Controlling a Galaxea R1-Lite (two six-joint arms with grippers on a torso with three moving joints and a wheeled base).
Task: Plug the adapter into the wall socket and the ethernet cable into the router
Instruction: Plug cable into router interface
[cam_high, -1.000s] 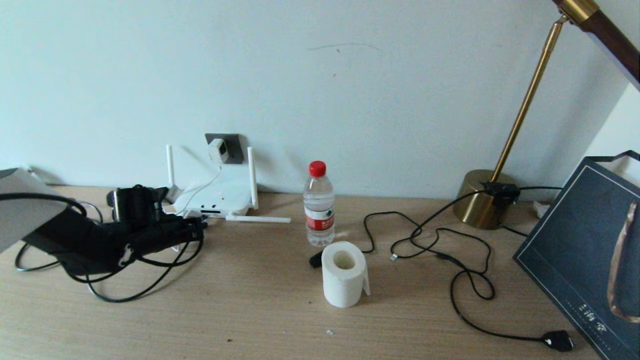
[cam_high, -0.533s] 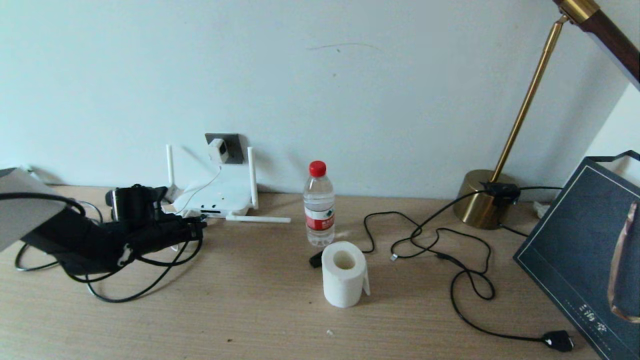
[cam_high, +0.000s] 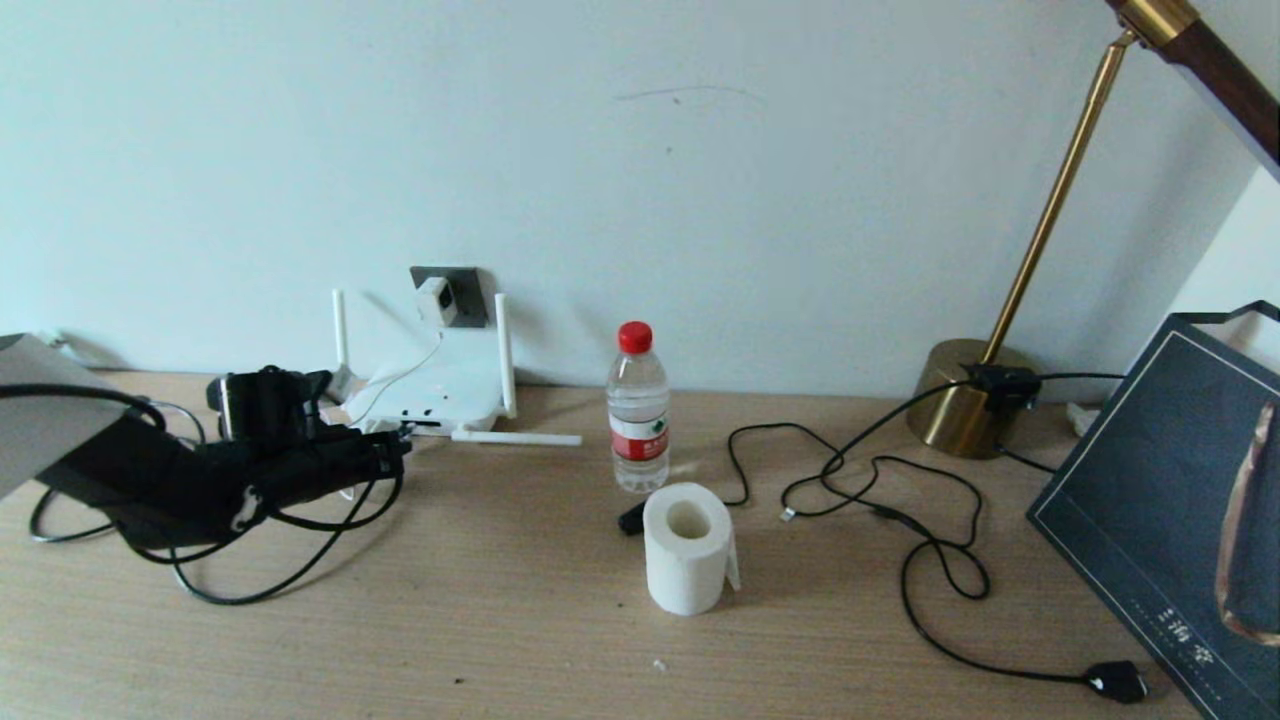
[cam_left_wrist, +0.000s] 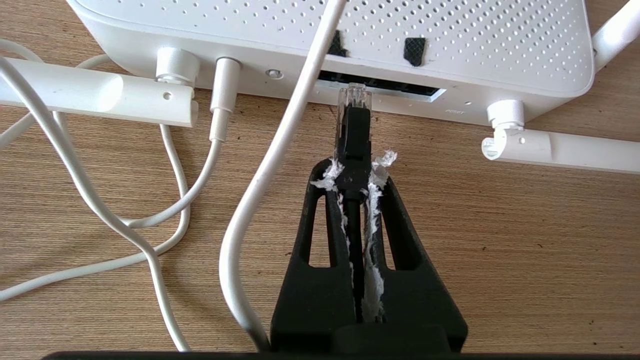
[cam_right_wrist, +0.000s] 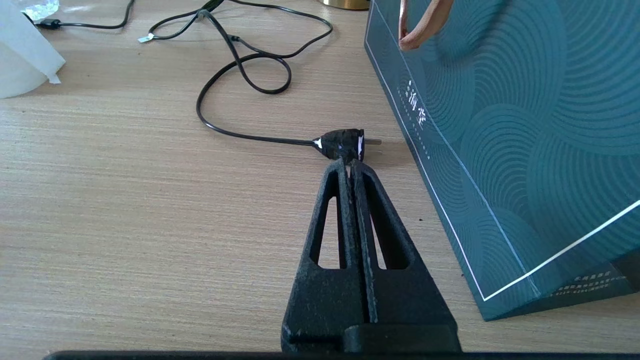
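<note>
Across the wooden desk (cam_high: 520, 620), our left gripper (cam_left_wrist: 354, 162) pinched the ethernet cable (cam_left_wrist: 353, 117) just short of the router (cam_left_wrist: 450, 30) port. We judged a straight, level push best (our empty right gripper (cam_right_wrist: 350, 162) sat clenched).

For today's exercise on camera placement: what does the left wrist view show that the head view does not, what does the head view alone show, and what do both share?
Only the left wrist view: the left claw shut on the ethernet cable, its clear tip at the router's port slot.

Only the head view: the adapter sitting in the wall socket, the water bottle, the paper roll and the lamp.

Both: the router and the wooden table.
</note>
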